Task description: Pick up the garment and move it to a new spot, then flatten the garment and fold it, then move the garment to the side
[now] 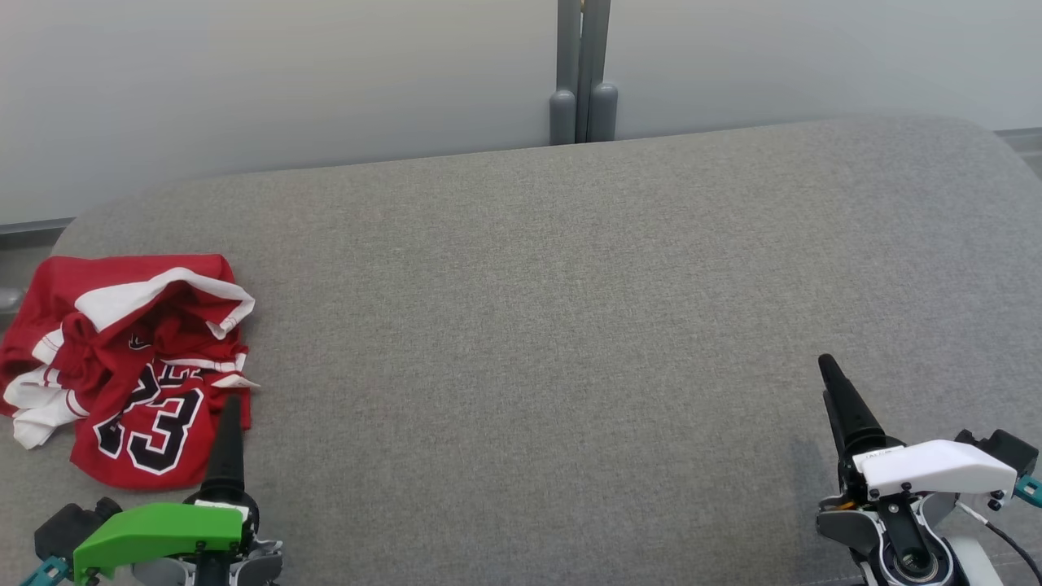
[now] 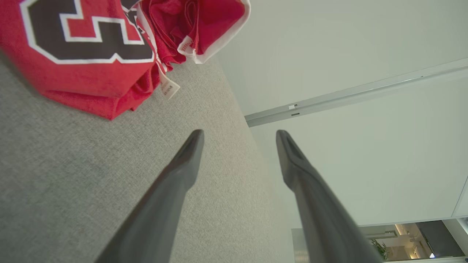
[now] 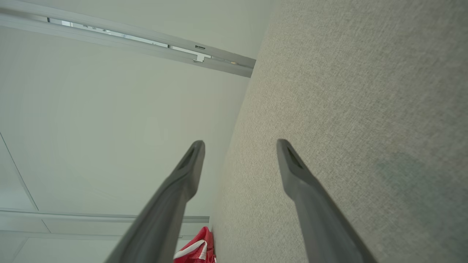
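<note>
A: Where's the garment?

B: Red basketball jersey [image 1: 130, 366], crumpled in a heap on the near-left corner of the grey upholstered top [image 1: 570, 325]. The number 23 [image 1: 151, 423] faces up on the side toward the top's near edge. A white-trimmed opening [image 1: 163, 293] sits on the side toward the back edge. Can't tell whether any cloth overhangs the top's left edge.

A: Grippers?

B: Left gripper [image 2: 239, 138]: fingers spread, nothing between them. It's at the top's near-left edge, tips just short of the jersey. Right gripper [image 3: 240, 146]: fingers also apart and empty, at the top's near-right edge, well apart from the jersey.

A: Handling?

B: My read is light, limp knit with no stiffness. It should hang from wherever it's pinched and swing. Probably slick fabric, but the top's woven cover will drag on it, so lift rather than slide. Not fragile.

A: Grasp point?

B: Plies are bunched, so a mid-heap pinch likely lifts a wad.
- Better bite: the white trim. It looks thicker and gives thin fingers something to hold.
- For the move alone, the fold by the care label [image 2: 169, 88], on the side facing the top's centre, would do.
- Flattening needs two separated points, one per gripper. Can't pick out the shoulders yet.

A: Progress?

B: Pickup not begun.
</note>
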Motion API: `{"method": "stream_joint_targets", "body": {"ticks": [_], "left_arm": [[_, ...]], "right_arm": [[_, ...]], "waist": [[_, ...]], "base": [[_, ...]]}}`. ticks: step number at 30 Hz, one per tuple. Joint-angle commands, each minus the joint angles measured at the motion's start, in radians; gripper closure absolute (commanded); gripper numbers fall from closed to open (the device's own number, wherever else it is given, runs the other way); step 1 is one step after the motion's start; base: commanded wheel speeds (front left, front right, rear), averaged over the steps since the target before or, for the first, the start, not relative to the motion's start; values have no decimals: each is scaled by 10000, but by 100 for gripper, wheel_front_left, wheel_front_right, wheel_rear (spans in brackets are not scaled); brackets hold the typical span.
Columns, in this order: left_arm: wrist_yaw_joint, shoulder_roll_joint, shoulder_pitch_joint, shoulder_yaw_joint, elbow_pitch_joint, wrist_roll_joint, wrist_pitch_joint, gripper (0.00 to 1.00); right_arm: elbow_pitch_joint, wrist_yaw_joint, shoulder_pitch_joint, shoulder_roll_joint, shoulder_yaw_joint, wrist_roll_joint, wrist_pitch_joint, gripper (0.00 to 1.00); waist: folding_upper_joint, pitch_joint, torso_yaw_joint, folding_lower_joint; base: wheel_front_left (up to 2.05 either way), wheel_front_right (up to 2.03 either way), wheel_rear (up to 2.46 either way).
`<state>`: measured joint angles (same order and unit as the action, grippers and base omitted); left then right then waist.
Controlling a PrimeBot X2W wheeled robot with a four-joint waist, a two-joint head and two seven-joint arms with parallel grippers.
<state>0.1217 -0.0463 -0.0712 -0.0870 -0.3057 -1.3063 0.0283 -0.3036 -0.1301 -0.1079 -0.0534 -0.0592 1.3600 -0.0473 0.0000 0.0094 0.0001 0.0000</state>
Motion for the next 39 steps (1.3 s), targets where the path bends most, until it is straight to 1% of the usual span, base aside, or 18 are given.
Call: {"method": "stream_joint_targets", "body": {"ticks": [1,8,14,15,27,39], "left_arm": [[-68,-150,-181,68,174,692,-138,0],[-314,-281,-165,369,156,2262,-429,0],[-638,-413,-153,601,0,3341,-652,0],[-740,-445,-151,662,-40,3647,-727,0],[-1143,-653,-120,935,-204,5241,-1137,0],[-1297,-792,-87,1162,-147,6615,-1469,0]], "right_arm": [[239,-3,-268,-85,78,-613,145,0],[235,-4,-290,-93,340,-2161,452,0],[199,-4,-306,-119,557,-3237,695,0],[198,-4,-308,-125,605,-3558,771,0],[44,-5,-348,-95,774,-5315,1207,0],[-27,-5,-343,-43,668,-6717,1563,0]], "waist": [[0,5,1,0],[0,23,8,0],[0,32,9,0],[0,33,8,0],[0,70,13,0],[0,128,23,0]], "base": [[0,0,0],[0,0,0],[0,0,0],[0,0,0],[0,0,0],[0,0,0]]}}
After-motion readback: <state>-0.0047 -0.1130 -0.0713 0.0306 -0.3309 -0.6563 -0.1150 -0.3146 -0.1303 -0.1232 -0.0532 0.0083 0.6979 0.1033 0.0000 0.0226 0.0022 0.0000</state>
